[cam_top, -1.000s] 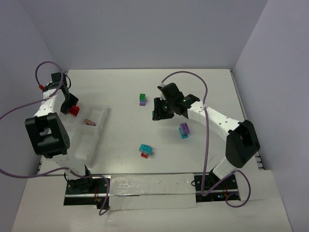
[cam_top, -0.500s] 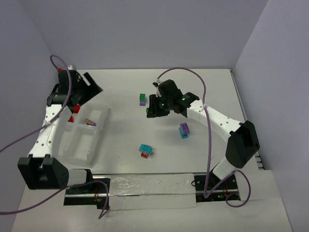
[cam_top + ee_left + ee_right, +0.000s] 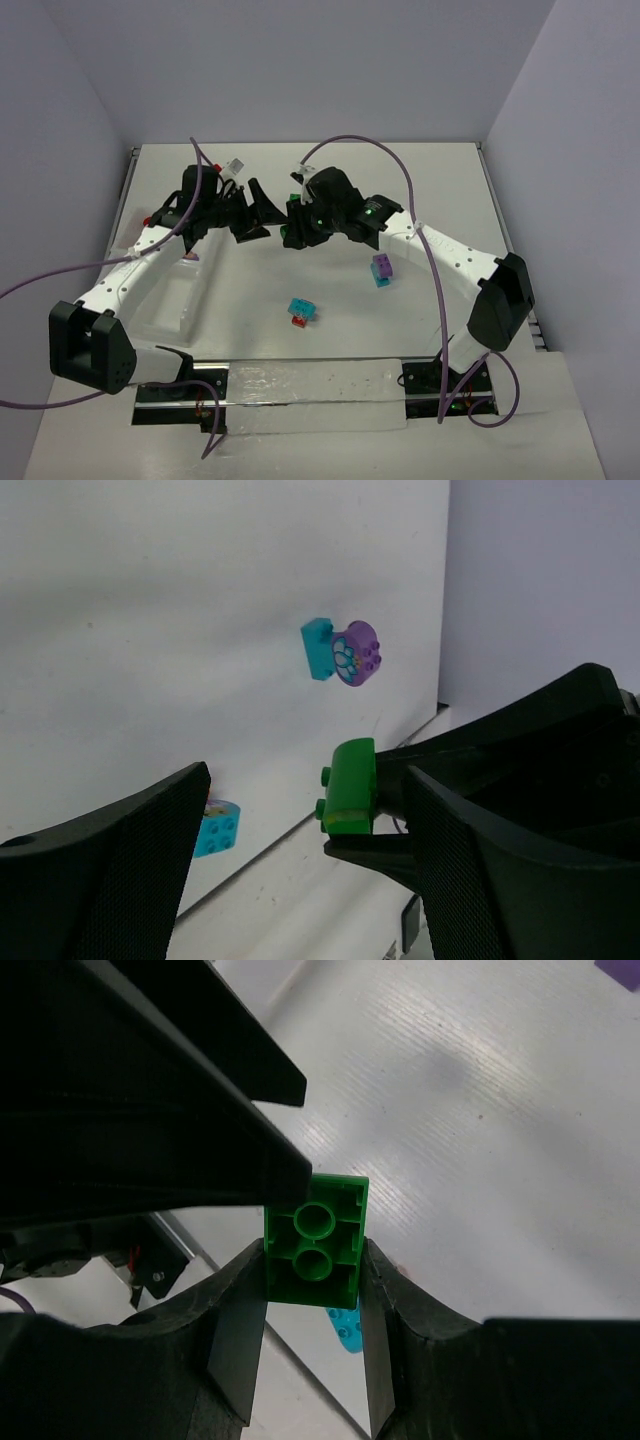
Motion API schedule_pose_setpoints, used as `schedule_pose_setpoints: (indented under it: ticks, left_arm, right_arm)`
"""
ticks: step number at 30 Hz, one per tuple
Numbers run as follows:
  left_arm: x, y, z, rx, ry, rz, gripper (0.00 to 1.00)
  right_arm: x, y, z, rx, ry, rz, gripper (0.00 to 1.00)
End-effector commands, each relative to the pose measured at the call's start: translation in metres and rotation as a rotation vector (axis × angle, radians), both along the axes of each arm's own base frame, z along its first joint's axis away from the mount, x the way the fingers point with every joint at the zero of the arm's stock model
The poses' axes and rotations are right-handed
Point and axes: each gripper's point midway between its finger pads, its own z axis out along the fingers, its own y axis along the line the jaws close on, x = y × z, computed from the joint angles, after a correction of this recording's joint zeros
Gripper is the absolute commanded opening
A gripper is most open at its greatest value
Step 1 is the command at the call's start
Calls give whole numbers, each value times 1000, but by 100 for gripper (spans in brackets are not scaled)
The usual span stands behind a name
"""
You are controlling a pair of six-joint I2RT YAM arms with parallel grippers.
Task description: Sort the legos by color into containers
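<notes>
Nearest me, a cyan-and-red brick pair (image 3: 301, 311) and a purple-and-cyan pair (image 3: 381, 268) are lying loose outside the clear tray (image 3: 185, 300). Farther back, the right gripper (image 3: 313, 1260) is pinching a green brick (image 3: 315, 1222) and holding it out to the left gripper (image 3: 305, 778), whose jaws are standing spread. It looks like a handover, since the tray is sitting on the left arm's side.

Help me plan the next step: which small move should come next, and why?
Probably ease the left pincer forward until the green brick sits between its fingers. The right pincer is shut on one end of that brick, holding it off the table just ahead of the left one's open jaws.
</notes>
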Motion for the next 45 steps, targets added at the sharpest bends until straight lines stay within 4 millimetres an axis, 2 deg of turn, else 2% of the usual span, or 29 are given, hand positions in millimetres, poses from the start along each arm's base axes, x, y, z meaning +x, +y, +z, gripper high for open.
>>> schedule_pose_setpoints:
  ticks: [1,12,19,26,32,36,39,40,41,45]
  left_arm:
    - [-7,-21,21,-119,-36,-81,84]
    - [-25,-29,11,-145,14,-148,66]
    - [-31,-34,13,-169,17,-172,53]
    - [-33,-37,10,-187,28,-205,50]
    - [-31,-40,5,-185,47,-204,34]
    - [-31,-41,1,-178,58,-205,30]
    - [-30,-41,-3,-168,66,-201,16]
    - [-29,-41,-2,-164,64,-199,6]
    - [-27,-40,-3,-154,62,-191,2]
    - [-24,-35,-3,-115,39,-174,0]
  right_arm:
    - [8,8,19,19,-60,-6,0]
    - [10,8,19,10,-62,-24,0]
    - [11,10,17,9,-60,-27,0]
    - [13,12,20,12,-70,-24,0]
    - [16,14,24,14,-78,-20,0]
    - [17,14,24,13,-84,-26,0]
    - [19,14,23,7,-84,-28,0]
    - [18,15,22,7,-82,-26,1]
    - [19,14,22,6,-81,-29,3]
    - [21,13,25,11,-89,-45,18]
